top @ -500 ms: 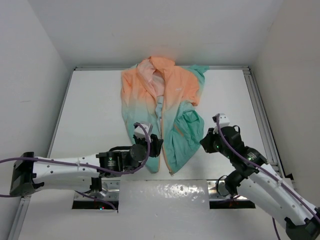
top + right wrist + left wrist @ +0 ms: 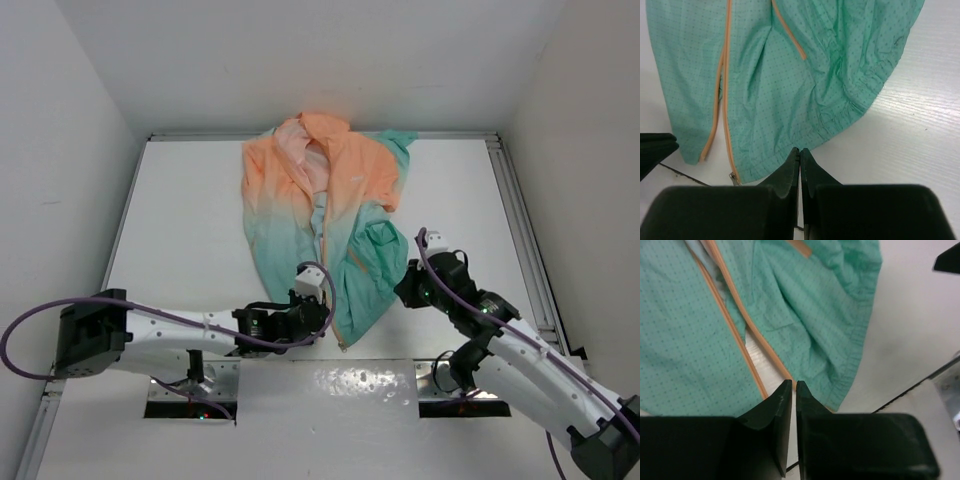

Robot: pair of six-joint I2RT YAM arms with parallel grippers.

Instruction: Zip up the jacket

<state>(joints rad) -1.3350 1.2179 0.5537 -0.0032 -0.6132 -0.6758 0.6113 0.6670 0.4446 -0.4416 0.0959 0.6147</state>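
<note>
Jacket point(image 2: 325, 215) lies flat on the counter point(image 2: 190, 230), hood at mid far edge, teal hem point(image 2: 850, 112) near the near edge, orange zipper point(image 2: 724, 90) apart at the bottom. I read the left jaws closed to a hairline slit at the zipper's lower end, nothing visibly held. The right jaws are pressed together, empty, just off the hem.

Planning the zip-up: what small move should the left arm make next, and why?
Probably open the left end effector and ease onto the jacket hem: it looks shut just short of the orange zipper, whose bottom ends lie apart.
</note>
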